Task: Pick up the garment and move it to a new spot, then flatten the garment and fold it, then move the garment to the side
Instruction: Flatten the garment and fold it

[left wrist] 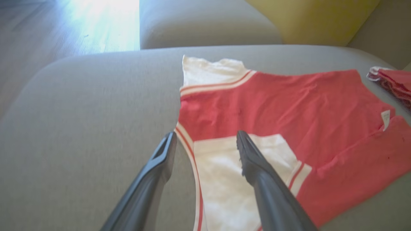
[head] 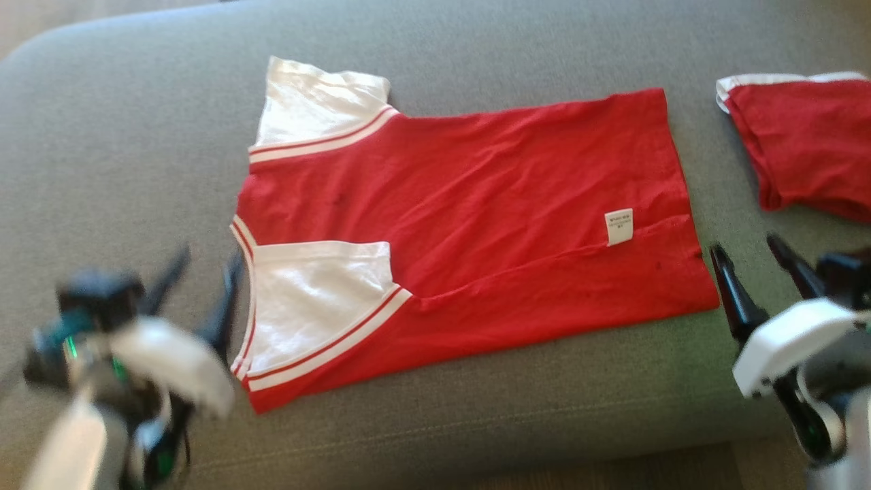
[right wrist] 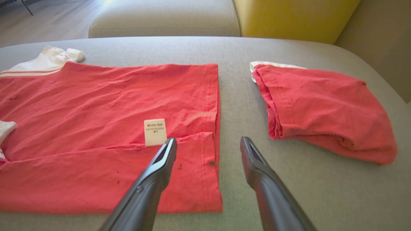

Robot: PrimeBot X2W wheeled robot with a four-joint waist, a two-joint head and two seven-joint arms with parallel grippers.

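Observation:
The garment is a red T-shirt with white sleeves, lying spread out on the grey sofa cushion. Its near long edge is folded over the body, and a white care label shows beside that fold. My left gripper hovers open at the collar end. In the left wrist view the left gripper straddles the neckline of the garment, holding nothing. My right gripper stands open at the hem end. In the right wrist view the right gripper sits over the hem corner of the garment, near the care label.
A second red garment, folded, lies on the cushion to the right of the hem. A yellow cushion stands behind against the sofa back. Wooden floor lies beyond the cushion's left end.

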